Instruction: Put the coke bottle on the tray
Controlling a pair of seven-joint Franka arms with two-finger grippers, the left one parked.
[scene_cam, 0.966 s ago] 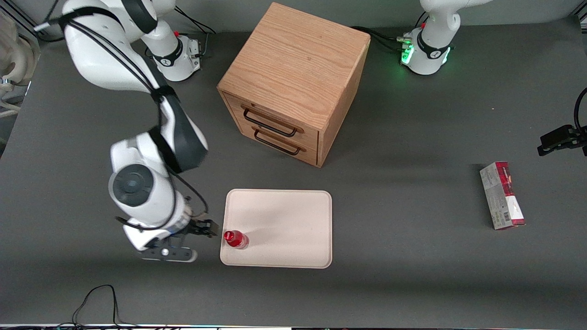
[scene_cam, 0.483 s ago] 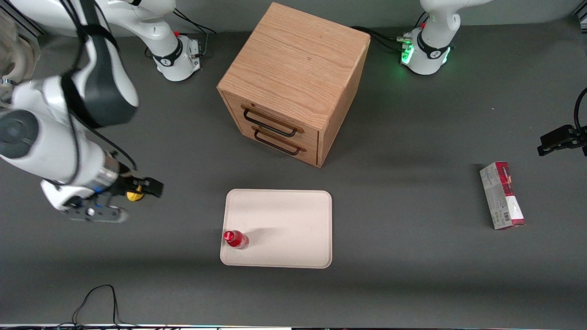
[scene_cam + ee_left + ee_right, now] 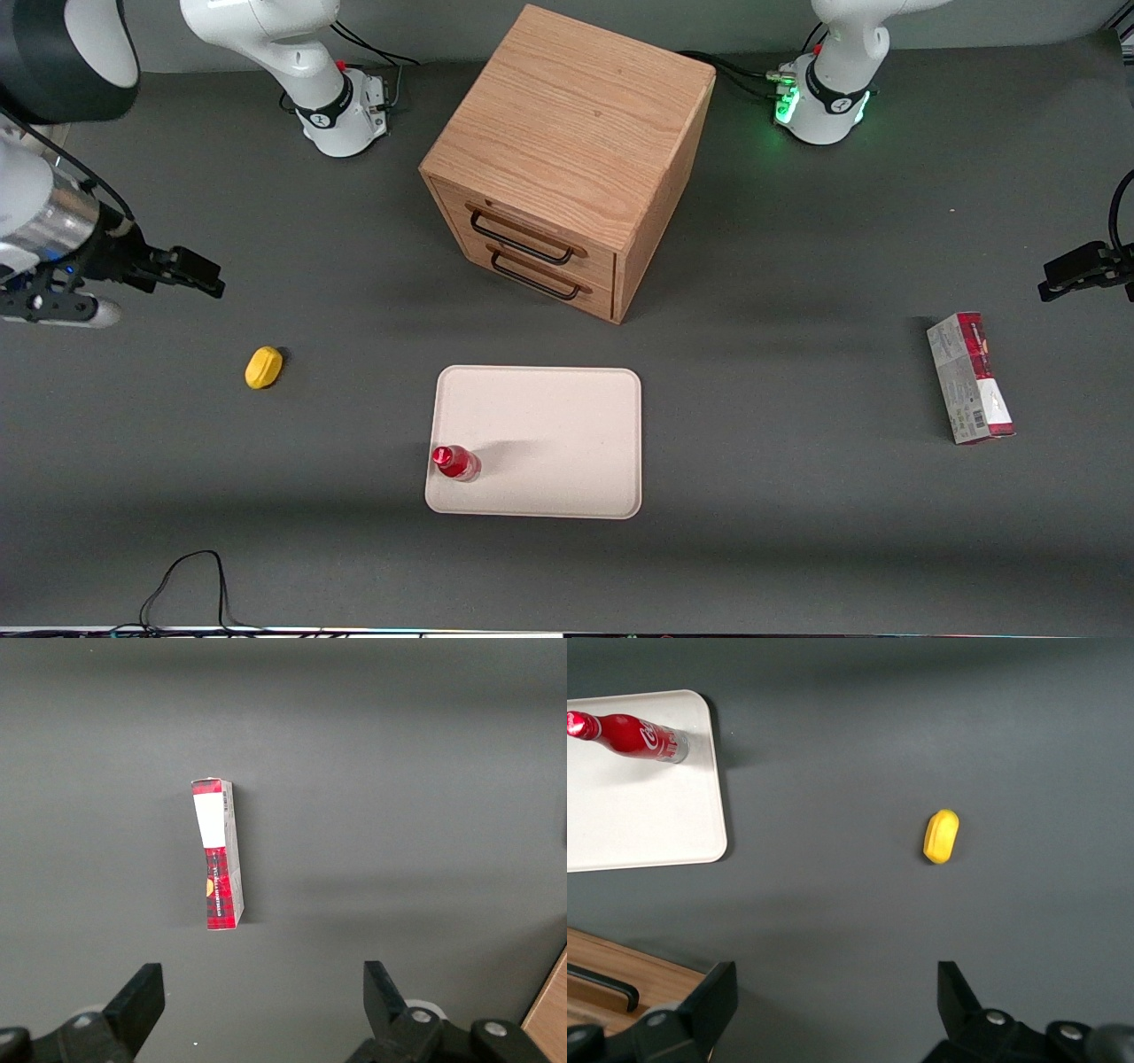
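Observation:
The coke bottle is a small glossy red bottle with a red cap. It stands upright on the cream tray, in the corner nearest the front camera toward the working arm's end. It also shows in the right wrist view, on the tray. My gripper is open and empty, raised well above the table toward the working arm's end, far from the tray. In the right wrist view the gripper has its fingers wide apart over bare table.
A yellow lemon-shaped object lies on the table between the gripper and the tray; the right wrist view shows it too. A wooden drawer cabinet stands farther from the front camera than the tray. A red-and-grey carton lies toward the parked arm's end.
My gripper has drawn up and away from the tray's edge toward the working arm's end, uncovering the yellow object. The bottle stays standing on the tray.

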